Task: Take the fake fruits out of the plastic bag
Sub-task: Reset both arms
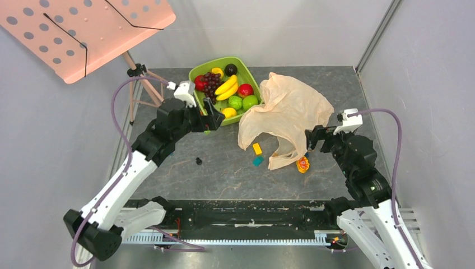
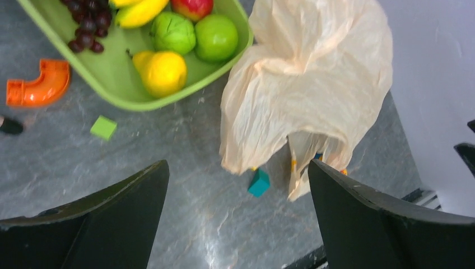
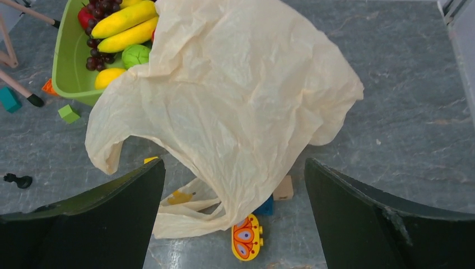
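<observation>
The fake fruits lie in a green tub (image 1: 196, 73) at the back middle: a dark grape bunch (image 1: 211, 84), a banana (image 1: 227, 87) and a round yellow fruit (image 1: 228, 112). The wrist views show the same grapes (image 2: 87, 28), yellow fruit (image 2: 162, 72) and banana (image 3: 123, 19). The peach plastic bag (image 1: 285, 109) lies crumpled just right of the tub, and no fruit shows in it. My left gripper (image 1: 212, 115) hovers open at the tub's near corner, empty (image 2: 238, 168). My right gripper (image 1: 312, 137) stands open at the bag's (image 3: 235, 95) near right edge, holding nothing (image 3: 235, 168).
Small toy blocks lie by the bag's handles: a yellow block (image 1: 257, 148), a teal block (image 1: 258, 161) and a printed yellow piece (image 1: 303, 164). A green block (image 2: 103, 127) and an orange curved piece (image 2: 39, 84) sit near the tub. A pink music stand (image 1: 84, 28) rises at back left.
</observation>
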Tool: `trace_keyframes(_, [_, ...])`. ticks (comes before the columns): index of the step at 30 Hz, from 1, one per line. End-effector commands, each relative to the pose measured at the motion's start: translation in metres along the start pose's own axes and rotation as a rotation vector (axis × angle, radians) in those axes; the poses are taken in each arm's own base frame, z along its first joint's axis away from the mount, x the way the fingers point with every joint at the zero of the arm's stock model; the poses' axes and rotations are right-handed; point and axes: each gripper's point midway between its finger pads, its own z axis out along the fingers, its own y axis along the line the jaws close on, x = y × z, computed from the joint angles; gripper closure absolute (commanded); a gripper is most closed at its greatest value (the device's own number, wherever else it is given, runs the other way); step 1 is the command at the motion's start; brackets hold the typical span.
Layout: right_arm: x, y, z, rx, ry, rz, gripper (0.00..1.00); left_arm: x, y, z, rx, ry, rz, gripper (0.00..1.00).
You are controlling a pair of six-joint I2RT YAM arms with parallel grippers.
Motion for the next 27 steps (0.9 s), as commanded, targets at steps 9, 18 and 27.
trace_keyframes(9, [0.055,0.000,-0.001,-0.011,0.028,0.121,0.02,0.059,0.044,-0.054,-0.106,0.039,0.025,0.00])
trace_keyframes(18, [0.061,0.009,-0.005,-0.055,0.050,0.154,0.02,0.073,0.067,-0.058,-0.180,0.019,0.024,0.00])
trace_keyframes(27, [0.068,0.015,-0.006,-0.081,0.068,0.180,0.02,0.060,0.083,-0.058,-0.283,-0.004,0.084,0.00])
